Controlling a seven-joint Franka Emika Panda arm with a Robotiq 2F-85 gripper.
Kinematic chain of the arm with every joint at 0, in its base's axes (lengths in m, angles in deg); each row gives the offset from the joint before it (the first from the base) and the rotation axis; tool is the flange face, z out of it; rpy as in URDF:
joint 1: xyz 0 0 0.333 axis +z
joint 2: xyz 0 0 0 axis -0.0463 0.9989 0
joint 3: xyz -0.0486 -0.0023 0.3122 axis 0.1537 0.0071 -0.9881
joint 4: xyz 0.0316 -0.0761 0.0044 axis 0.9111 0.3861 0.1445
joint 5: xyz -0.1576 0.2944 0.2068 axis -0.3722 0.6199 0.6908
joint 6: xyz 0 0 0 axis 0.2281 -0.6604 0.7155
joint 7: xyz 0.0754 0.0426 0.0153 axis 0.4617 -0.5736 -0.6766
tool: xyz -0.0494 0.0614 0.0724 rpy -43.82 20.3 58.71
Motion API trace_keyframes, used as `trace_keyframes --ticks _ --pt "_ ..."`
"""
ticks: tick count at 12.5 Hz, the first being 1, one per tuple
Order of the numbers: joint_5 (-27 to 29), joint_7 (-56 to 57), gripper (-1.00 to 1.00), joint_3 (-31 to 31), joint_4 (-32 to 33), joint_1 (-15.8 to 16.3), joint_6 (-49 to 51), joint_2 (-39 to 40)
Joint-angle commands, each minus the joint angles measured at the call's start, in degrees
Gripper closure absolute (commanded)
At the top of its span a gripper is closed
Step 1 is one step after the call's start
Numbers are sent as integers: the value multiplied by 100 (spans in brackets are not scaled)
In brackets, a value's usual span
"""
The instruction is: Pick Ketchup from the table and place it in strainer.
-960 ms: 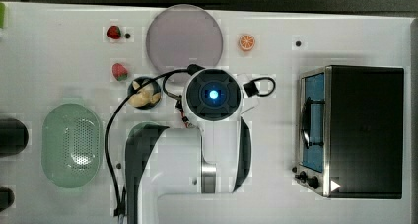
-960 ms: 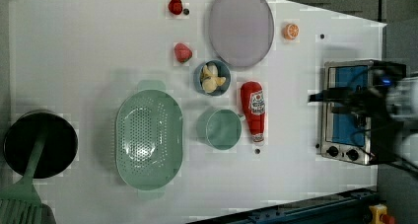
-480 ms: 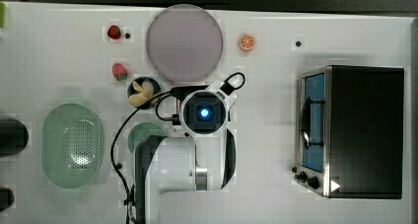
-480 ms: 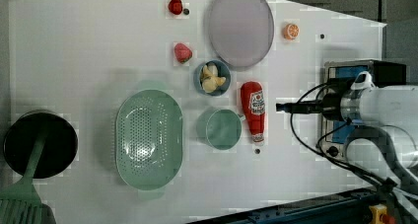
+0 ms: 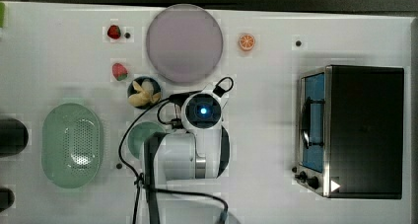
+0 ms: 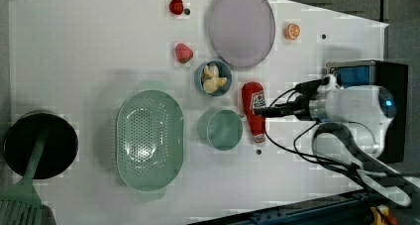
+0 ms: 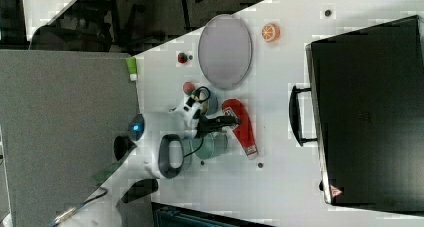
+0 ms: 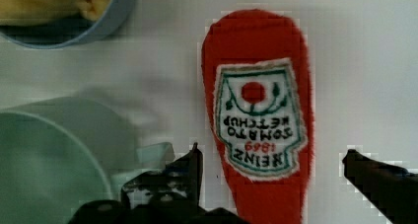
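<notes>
Overhead, we see the white bench carrying the strainer toward the left view's left, the cup beside it, then the Ketchup lying flat just past the cup; our gripper straddles it, spread wide.

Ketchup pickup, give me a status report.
Gripper open, straddling the ketchup bottle, no grip. Bottle flat on table. Green cup close beside; strainer empty.
</notes>
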Motion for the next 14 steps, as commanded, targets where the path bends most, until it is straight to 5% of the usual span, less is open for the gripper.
trace_keyframes --ticks 1,4,8,14 --pt "-46 324 -100 26 32 15 -329 77" --pt "-46 313 -93 21 36 17 -453 284" --pt "-46 311 -9 44 100 21 -776 310" --pt "-45 309 -9 83 49 14 -150 -829"
